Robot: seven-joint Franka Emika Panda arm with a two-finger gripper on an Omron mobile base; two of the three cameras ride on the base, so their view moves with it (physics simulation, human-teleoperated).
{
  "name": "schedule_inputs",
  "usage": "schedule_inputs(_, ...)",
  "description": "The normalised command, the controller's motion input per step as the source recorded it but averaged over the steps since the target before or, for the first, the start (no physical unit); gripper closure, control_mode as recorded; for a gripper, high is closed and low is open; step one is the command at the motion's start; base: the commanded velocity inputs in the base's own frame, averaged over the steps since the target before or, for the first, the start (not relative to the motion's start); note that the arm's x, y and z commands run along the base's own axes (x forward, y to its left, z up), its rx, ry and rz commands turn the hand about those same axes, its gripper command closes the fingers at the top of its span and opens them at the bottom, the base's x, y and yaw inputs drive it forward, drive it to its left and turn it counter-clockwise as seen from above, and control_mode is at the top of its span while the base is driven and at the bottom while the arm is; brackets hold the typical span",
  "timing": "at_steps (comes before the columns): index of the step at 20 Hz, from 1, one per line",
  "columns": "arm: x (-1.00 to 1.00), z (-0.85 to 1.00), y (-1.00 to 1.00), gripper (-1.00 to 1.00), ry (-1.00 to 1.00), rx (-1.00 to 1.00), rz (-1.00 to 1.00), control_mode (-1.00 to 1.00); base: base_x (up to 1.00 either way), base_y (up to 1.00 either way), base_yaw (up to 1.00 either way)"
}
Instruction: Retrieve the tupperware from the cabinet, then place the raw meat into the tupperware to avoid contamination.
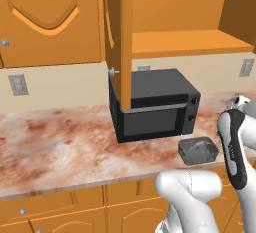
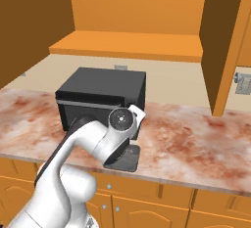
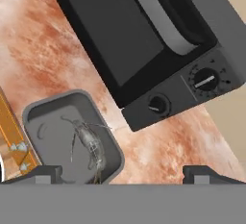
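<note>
The tupperware (image 3: 72, 136) sits on the reddish marbled counter (image 1: 60, 147), close to its front edge and just in front of the black microwave (image 1: 155, 104), off that oven's knob-side corner. In the hand view a pale, translucent, long-bodied item (image 3: 89, 146) lies inside the container; what it is cannot be told for sure. The gripper (image 3: 120, 175) hangs above the counter with its jaws spread wide and nothing between them. Seen along the hand, the container lies toward one fingertip's side rather than centred in the gap: its near rim reaches down to the left-hand fingertip (image 3: 41, 174), while the other fingertip stands over bare counter, well clear of it. Whether the fingertip touches the rim cannot be told.

From the left base view the tupperware (image 1: 198, 150) shows beside the forearm, and from the right base view it (image 2: 125, 158) lies partly hidden under the wrist. Above the microwave the cabinet (image 1: 175, 22) stands with its doors swung open, one door (image 1: 120, 37) hanging edge-on in front of the oven, its bare shelf showing
</note>
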Motion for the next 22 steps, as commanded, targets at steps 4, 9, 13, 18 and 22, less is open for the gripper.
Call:
schedule_inputs(4,-0.33,0.42,-0.26,-1.0,-0.22,0.06,0.0,-1.0,0.0,0.0,0.0)
schedule_inputs(9,-0.32,0.37,-0.28,-1.0,-0.21,0.06,0.0,-1.0,0.0,0.0,0.0)
schedule_inputs(13,-0.28,0.44,-0.31,-1.0,-0.2,0.02,0.0,-1.0,0.0,0.0,0.0)
schedule_inputs(18,-0.29,0.5,-0.28,-1.0,-0.18,0.01,0.0,-1.0,0.0,0.0,0.0)
schedule_inputs(22,-0.34,0.48,-0.26,-1.0,-0.17,0.0,0.0,-1.0,0.0,0.0,0.0)
